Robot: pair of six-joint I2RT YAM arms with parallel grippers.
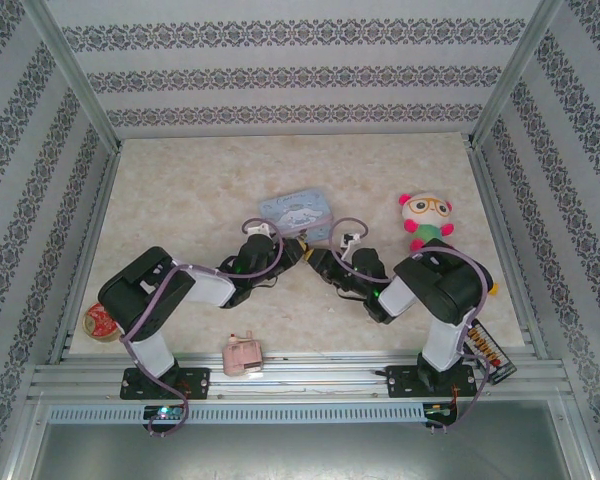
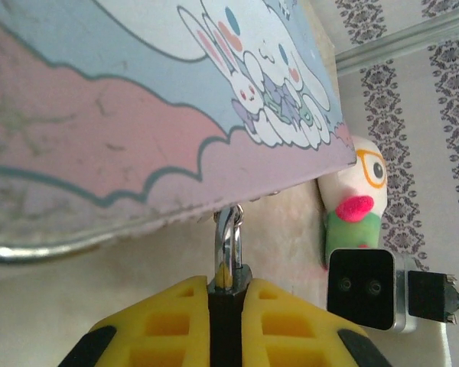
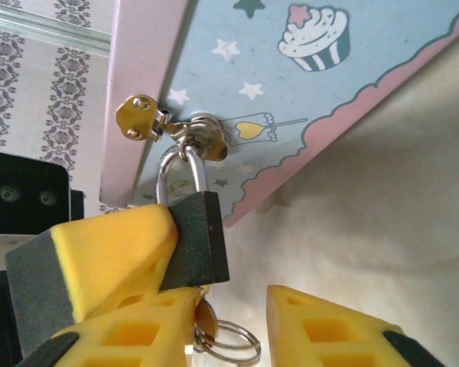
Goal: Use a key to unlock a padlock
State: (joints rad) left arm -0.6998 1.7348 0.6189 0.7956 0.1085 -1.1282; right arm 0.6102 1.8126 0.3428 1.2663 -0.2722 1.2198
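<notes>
Right wrist, padlock (image 3: 197, 238) in left gripper (image 2: 228, 297), key (image 3: 204, 313) perhaps inserted

blue cartoon tin (image 1: 298, 213) mid-table | plush toy (image 1: 426, 220) right of it | pink toy (image 1: 243, 354) at near edge

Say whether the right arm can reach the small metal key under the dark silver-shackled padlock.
Probably yes: the key sits between the right gripper's open fingers, nothing in the way.
</notes>
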